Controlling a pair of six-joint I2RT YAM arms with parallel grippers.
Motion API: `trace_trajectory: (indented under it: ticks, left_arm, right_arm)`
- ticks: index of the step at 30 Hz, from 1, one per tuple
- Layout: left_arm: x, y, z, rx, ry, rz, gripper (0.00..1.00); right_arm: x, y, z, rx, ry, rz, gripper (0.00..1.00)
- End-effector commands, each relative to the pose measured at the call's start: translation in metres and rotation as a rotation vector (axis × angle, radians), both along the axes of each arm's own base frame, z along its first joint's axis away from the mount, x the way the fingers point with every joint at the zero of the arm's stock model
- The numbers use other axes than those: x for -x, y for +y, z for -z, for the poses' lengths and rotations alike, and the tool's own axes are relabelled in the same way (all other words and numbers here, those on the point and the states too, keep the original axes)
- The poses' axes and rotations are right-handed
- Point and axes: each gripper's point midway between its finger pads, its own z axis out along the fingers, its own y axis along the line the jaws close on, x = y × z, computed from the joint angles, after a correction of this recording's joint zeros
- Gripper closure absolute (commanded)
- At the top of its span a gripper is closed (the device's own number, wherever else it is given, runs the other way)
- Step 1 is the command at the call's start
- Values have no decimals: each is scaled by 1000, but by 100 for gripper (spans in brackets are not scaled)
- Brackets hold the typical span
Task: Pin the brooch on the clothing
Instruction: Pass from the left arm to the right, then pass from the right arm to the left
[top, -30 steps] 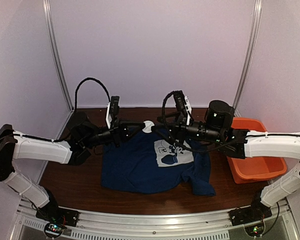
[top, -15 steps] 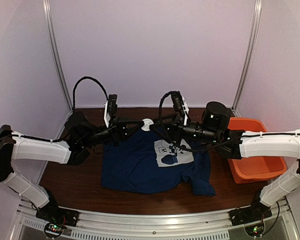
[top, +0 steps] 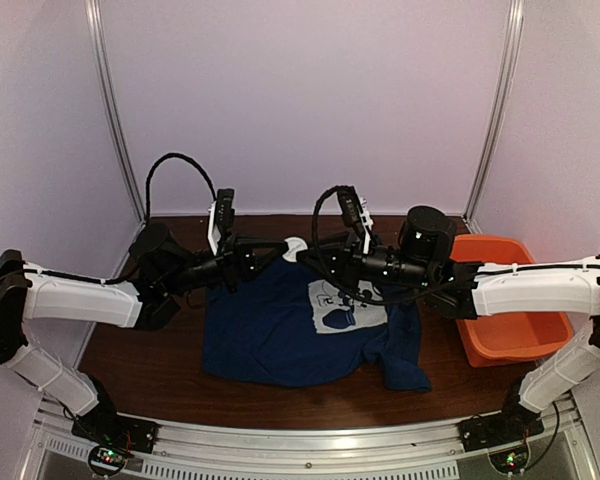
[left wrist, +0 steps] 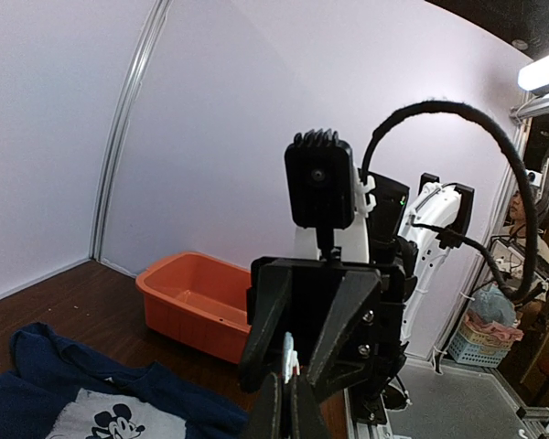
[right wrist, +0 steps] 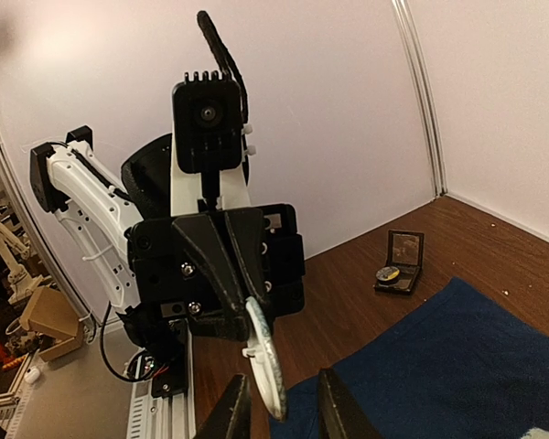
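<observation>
The right wrist view alone shows the grip clearly. The left gripper (right wrist: 243,309) is clamped on the brooch (right wrist: 263,361), a pale silvery disc seen almost edge-on. The disc stands on its rim, its long line steep and leaning slightly, its faces turned sideways. The right gripper (right wrist: 284,409) has its jaws apart, one on each side of the disc's lower edge; contact cannot be told. Behind it an open black hinged box (right wrist: 400,262) lies on the tabletop (right wrist: 348,302).

The overhead view places the brooch above the body of the navy T-shirt (top: 270,335), which is spread flat. The left wrist view adds the orange tub (left wrist: 192,293) beyond the shirt's mouse print (left wrist: 119,422).
</observation>
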Motion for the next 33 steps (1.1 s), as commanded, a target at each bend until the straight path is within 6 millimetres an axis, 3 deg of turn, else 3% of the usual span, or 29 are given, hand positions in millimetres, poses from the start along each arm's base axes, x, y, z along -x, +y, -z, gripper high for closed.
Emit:
trace_trajectory:
  ticks: [1,6,9,10,12,14,15,19,22,28,33]
  left_arm:
    - [8,4,-9,36,-34,6,100]
    - [8,3,-9,35,-34,8,100]
    - [7,2,-8,29,-31,3,100]
    - [6,2,-8,27,-30,0,96]
    - [5,2,-7,22,-28,-3,78]
    - [5,3,-8,21,-32,-9,76]
    - [5,3,-8,18,-32,-11,70]
    - [3,4,-8,8,-40,-28,37]
    - [0,1,-6,-26,-39,-34,20]
    - [-2,-6,-1,-82,-46,-25,4]
    - [-3,-8,4,-100,-45,-18,2]
  right_arm:
    - [7,2,4,-8,6,-31,78]
    - [9,2,4,-12,5,-42,100]
    - [10,0,3,-16,3,-43,100]
    - [11,-1,2,-19,4,-43,100]
    - [12,-5,1,-18,5,-35,100]
    - [12,-9,1,-4,5,-25,100]
    - [12,-10,2,6,4,-20,100]
    - [13,-19,5,63,-2,2,100]
    - [14,-25,14,137,-3,19,100]
    - [13,-44,31,242,-8,82,100]
    - [16,-50,32,267,-8,88,100]
